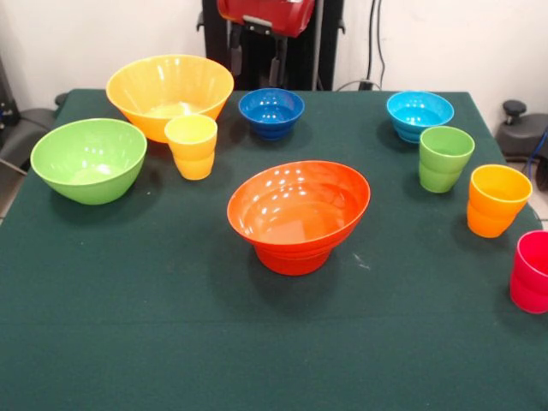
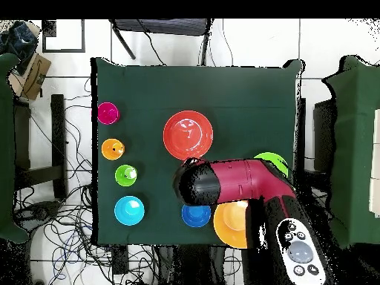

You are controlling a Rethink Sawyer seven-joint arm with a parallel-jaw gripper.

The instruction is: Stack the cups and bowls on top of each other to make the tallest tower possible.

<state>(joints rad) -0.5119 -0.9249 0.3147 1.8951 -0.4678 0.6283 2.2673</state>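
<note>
A: On the green desk, mid-front, sits the tower: wide orange bowl over a smaller orange one, upright.

B: Other bowls?

A: Large yellow bowl far left in the front view, large green bowl beside it at the left edge. Dark blue bowl far centre, light blue bowl far right. All open side up, none stacked.

B: Cups?

A: Yellow cup just in front of the yellow bowl, looks touching or nearly. Green cup, orange-yellow cup, pink-red cup run down the right side, apart from each other, pink-red one cut off by the edge.

B: Arm?

A: Red arm overhead, above the dark blue bowl's area. Gripper hangs at the top edge, above the desk, holding nothing; jaws apart.
</note>
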